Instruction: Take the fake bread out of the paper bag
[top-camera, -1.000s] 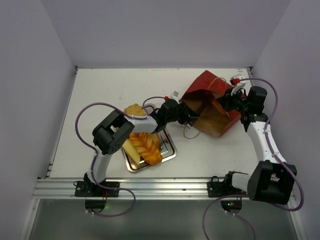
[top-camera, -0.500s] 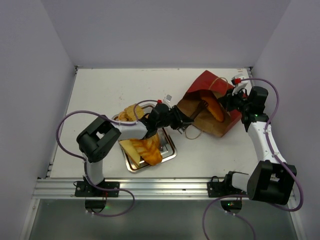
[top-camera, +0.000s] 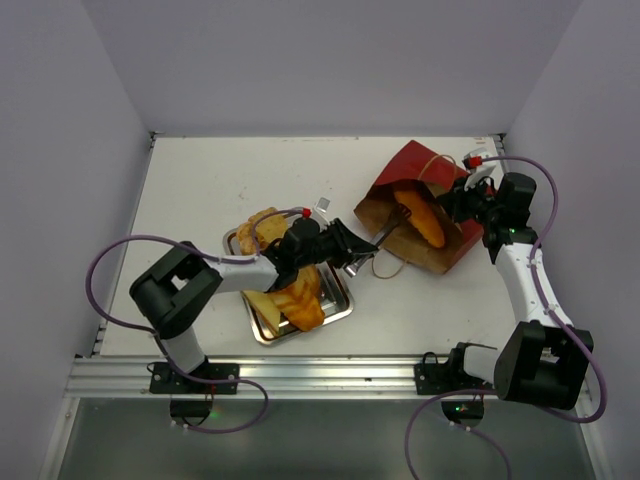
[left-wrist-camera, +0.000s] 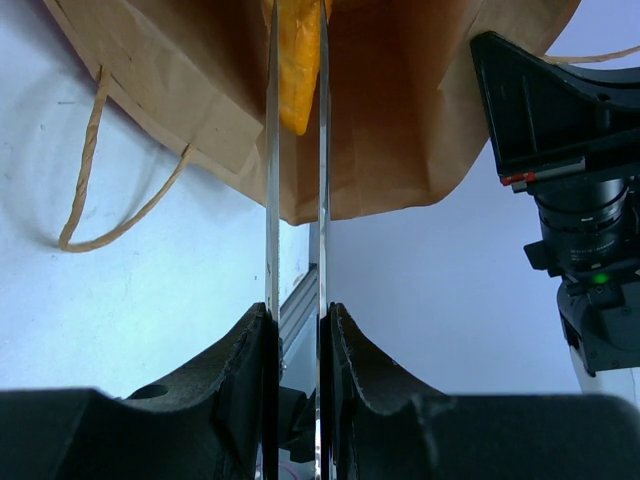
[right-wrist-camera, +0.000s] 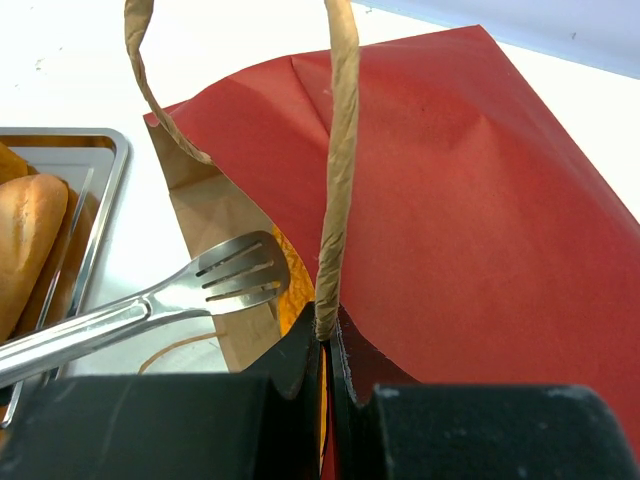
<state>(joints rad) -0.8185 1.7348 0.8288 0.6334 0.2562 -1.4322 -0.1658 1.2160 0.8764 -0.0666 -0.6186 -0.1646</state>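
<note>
Part done. Several bread pieces (top-camera: 295, 297) lay on the tray (top-camera: 340, 300) near the table's (top-camera: 200, 180) front edge. One orange piece (top-camera: 420, 215) lay inside the paper bag (right-wrist-camera: 450, 200), toward the far right corner. Left gripper (left-wrist-camera: 297, 325) squeezed tongs (right-wrist-camera: 150, 305) aimed at it. Right gripper (right-wrist-camera: 325, 345) pinched the string handle (right-wrist-camera: 338, 150).

Matt paper bag (right-wrist-camera: 450, 200), glossy metal tongs (right-wrist-camera: 232, 274)

Left hand (top-camera: 322, 240), tongs (right-wrist-camera: 235, 272) withdrawn from paper bag (top-camera: 425, 165) toward tray (right-wrist-camera: 110, 140).
</note>
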